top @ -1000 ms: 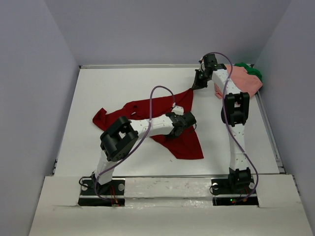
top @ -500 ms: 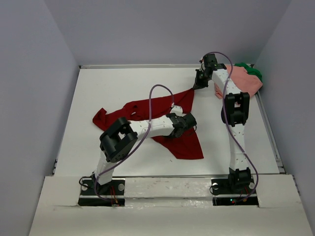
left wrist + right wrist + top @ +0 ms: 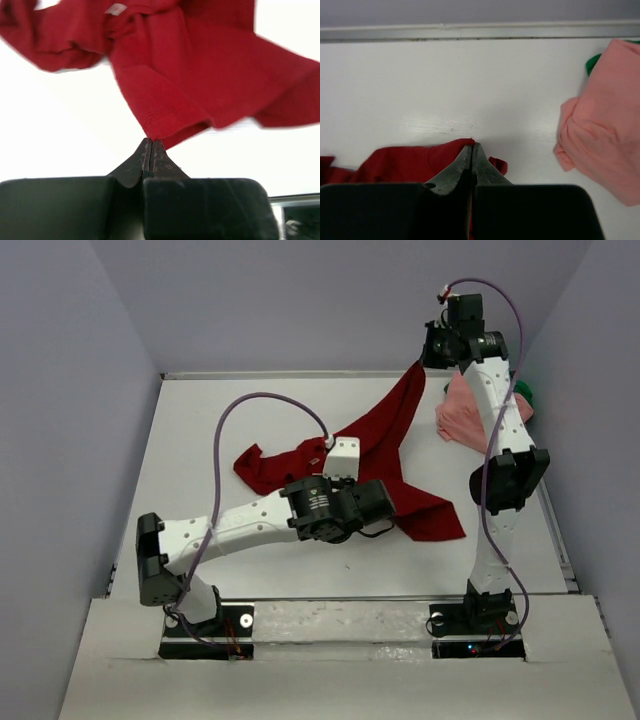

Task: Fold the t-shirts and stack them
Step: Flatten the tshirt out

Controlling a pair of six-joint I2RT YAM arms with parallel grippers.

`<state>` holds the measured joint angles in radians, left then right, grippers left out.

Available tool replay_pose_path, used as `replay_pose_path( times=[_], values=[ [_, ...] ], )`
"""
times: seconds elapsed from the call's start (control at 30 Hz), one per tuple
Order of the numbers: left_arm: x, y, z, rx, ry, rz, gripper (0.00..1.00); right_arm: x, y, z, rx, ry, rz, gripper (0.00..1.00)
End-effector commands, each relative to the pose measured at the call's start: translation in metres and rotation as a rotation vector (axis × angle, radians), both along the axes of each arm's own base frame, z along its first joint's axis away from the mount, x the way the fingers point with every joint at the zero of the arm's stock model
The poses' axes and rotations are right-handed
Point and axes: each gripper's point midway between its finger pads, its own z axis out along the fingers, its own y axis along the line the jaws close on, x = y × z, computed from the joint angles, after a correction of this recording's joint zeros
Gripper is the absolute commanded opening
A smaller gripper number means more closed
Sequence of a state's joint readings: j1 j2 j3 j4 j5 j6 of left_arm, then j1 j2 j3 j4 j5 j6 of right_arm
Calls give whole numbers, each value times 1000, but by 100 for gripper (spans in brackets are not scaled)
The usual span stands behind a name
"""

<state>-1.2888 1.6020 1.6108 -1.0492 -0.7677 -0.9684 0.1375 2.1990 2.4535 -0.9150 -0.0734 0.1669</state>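
Red shirt is hanging from the right gripper, clamped on it near the tabletop's far edge; left gripper is clamping its hem.

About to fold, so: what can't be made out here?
- green t-shirt: top view, mostly behind the salmon pink t-shirt and right arm; only a sliver in right wrist view.
- dark red t-shirt middle: top view, under the left arm.
- Cloth depth in left gripper and right gripper: wrist views, shut jaws hide it.
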Motion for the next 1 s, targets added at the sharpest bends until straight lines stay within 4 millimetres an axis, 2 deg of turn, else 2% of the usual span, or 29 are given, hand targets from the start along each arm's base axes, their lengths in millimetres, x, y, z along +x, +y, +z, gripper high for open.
replay_pose_path(
  times=[0.0,0.03,0.1,0.13,0.27,0.3,0.33,0.4,0.47,0.5,0.57,0.67,0.93,0.97],
  values=[
    [-9,40,29,-98,-104,106,0,-14,-26,63,-85,-135,-75,0],
    [-12,49,42,-155,-129,117,0,-15,-32,69,-107,-150,-94,0],
    [-13,56,54,-203,-161,130,0,-20,-44,84,-159,-180,-132,0],
    [-12,65,68,-238,-195,137,0,-23,-54,91,-170,-194,-156,0],
    [-9,87,116,-311,-277,131,0,-40,-75,138,-188,-291,-222,0],
    [-9,93,130,-341,-295,132,0,-49,-82,155,-205,-325,-249,0],
    [-9,107,145,-386,-327,152,0,-54,-86,165,-214,-347,-264,0],
    [-8,122,162,-423,-366,172,0,-68,-103,187,-249,-393,-328,0],
    [-7,142,178,-461,-406,203,0,-77,-116,194,-274,-402,-372,0],
    [-6,149,184,-479,-414,214,0,-86,-128,205,-298,-423,-416,0],
    [-4,166,196,-507,-427,242,0,-91,-134,209,-311,-433,-446,0],
    [-3,181,201,-498,-443,259,0,-101,-153,215,-365,-434,-496,0],
    [15,199,191,-385,-456,354,0,-95,-145,196,-318,-383,-471,0],
    [22,204,189,-341,-458,380,0,-96,-144,191,-314,-367,-466,0]
  ],
)
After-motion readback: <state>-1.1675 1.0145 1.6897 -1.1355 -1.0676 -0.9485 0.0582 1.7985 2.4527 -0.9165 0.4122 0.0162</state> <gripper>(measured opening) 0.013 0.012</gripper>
